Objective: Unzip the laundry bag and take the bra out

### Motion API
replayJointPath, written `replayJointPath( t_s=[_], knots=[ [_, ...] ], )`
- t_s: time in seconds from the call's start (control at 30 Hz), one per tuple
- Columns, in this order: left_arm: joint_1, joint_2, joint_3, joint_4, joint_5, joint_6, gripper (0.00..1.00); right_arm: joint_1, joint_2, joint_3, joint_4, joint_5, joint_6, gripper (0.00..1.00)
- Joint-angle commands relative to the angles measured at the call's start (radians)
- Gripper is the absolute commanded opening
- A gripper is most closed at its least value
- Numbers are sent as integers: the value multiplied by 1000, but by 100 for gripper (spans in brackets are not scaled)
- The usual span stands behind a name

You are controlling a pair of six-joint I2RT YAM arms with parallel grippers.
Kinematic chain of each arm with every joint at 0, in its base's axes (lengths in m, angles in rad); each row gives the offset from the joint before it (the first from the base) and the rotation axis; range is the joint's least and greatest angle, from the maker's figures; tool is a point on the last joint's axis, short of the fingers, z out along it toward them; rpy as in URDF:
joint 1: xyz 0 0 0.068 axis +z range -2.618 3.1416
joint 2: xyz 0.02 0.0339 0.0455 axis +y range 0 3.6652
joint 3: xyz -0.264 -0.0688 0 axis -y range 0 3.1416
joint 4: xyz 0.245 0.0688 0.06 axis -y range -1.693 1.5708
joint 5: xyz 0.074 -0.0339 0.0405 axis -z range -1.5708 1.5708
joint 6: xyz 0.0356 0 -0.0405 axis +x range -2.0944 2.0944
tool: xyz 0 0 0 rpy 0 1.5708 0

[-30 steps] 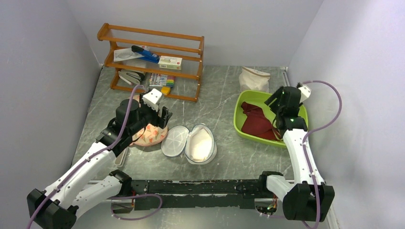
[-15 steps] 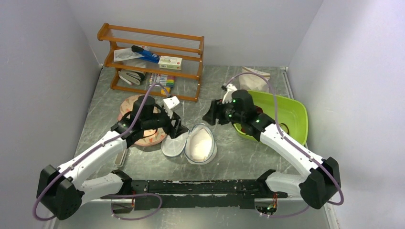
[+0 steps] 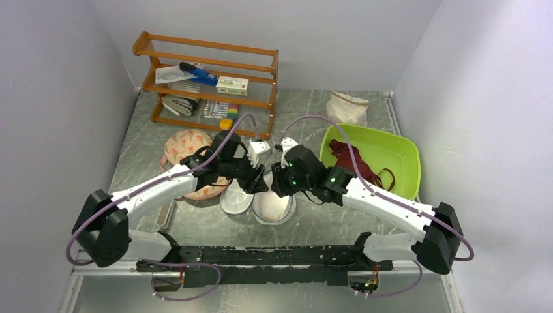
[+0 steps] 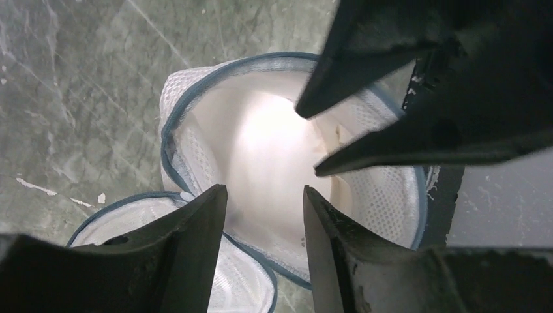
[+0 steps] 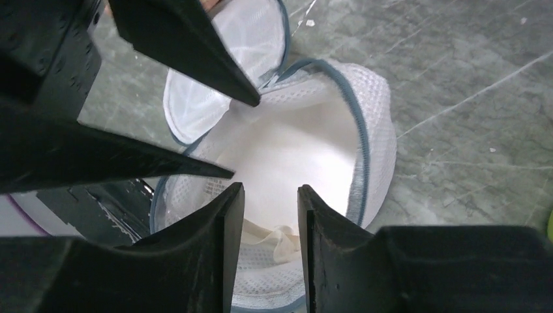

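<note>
Soft, even light from above fills the overhead view, which is sharp throughout, with only faint shadows on the table [image 3: 297, 127]. In both wrist views the laundry bag [image 4: 261, 150] glares to blown-out white inside, and the near fingers [image 4: 186, 261] are dark, blurred shapes.

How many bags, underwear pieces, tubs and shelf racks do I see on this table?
Bags: 2 (laundry bag, cloth sack)
Underwear pieces: 3 (bra, peach floral padded item, dark red piece in the tub)
Tubs: 1 (green tub)
Shelf racks: 1 (wooden rack)
Total: 7
</note>
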Motion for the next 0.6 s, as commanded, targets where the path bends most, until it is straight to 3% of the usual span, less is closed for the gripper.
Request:
replayJointPath(
  t_s=[0.0, 0.23, 0.57],
  knots=[
    [-12, 49, 63, -78, -65, 21, 56, 50, 17, -15, -14, 72, 15, 34],
    [-14, 77, 64, -85, -106, 16, 47, 60, 17, -104, 38, 117, 62, 32],
    [-29, 92, 74, -100, -105, 25, 18, 60, 87, -55, 63, 154, 3, 33]
  ],
)
